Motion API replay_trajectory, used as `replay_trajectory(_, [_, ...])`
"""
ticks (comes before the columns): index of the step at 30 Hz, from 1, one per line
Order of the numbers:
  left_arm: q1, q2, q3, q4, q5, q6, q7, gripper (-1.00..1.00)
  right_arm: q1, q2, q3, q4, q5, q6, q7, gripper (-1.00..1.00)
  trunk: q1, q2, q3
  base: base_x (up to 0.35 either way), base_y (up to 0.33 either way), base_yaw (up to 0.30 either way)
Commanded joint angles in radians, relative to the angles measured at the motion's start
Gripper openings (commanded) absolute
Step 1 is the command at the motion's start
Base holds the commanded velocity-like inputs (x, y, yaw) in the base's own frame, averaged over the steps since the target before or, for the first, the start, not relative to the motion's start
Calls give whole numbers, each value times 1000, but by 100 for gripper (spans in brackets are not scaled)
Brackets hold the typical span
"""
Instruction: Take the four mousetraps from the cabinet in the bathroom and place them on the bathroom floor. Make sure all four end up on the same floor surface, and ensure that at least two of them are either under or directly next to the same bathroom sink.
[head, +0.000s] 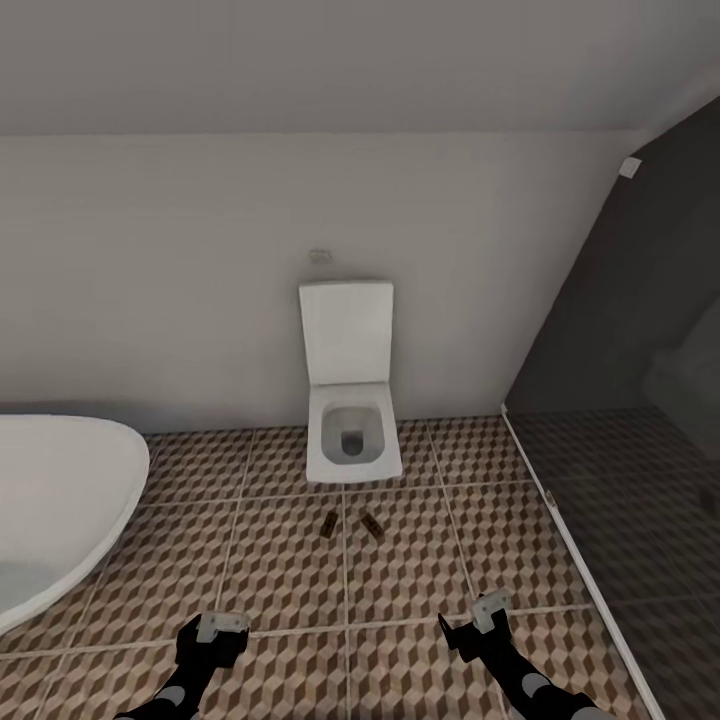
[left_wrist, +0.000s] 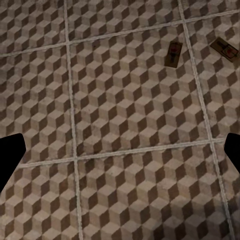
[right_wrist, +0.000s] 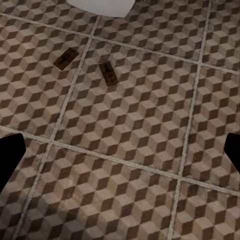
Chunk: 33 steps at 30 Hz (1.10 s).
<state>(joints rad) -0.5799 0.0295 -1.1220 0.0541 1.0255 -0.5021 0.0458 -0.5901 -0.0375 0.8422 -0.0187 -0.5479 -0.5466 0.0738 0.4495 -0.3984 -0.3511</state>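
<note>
- The left gripper (head: 222, 628) hangs low over the tiles with its fingers spread and nothing between them; in the left wrist view the two dark fingertips sit wide apart at the edges of the picture.
- Same story on the other side: the right gripper (head: 488, 612) is spread open and carries nothing, hovering above the bathroom floor (head: 420, 570).
- Ahead of both claws, two mousetraps lie flat on the cube-pattern tiles, near each other but apart: the left mousetrap (head: 329, 523) and the right mousetrap (head: 372, 526), one either side of a grout line.
- Both sit just in front of the white toilet (head: 348, 420), with the bathtub (head: 60, 500) off to the left and a dark glass shower screen (head: 620, 400) to the right.
- Here's the worry: I see a toilet beside these two, not a sink. If the basin is elsewhere, these traps may not count as next to it.
- Two traps are still to be fetched, I reckon, so rolling forward risks the base running over or kicking this pair.
- They're thin and flat; a pinch from above could skid them across the tile.
</note>
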Motion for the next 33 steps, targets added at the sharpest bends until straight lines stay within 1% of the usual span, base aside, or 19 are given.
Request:
replay_trajectory(1, [-1, 0, -7, 1, -1, -3, 5, 100, -1, 0, 3, 0, -10, -3, 8, 100, 1, -2, 0, 0, 0, 0])
replay_trajectory(33, [0, 0, -7, 3, -1, -1, 5, 100, -1, 1, 3, 0, -10, -3, 8, 100, 1, -2, 51, 0, 0, 0])
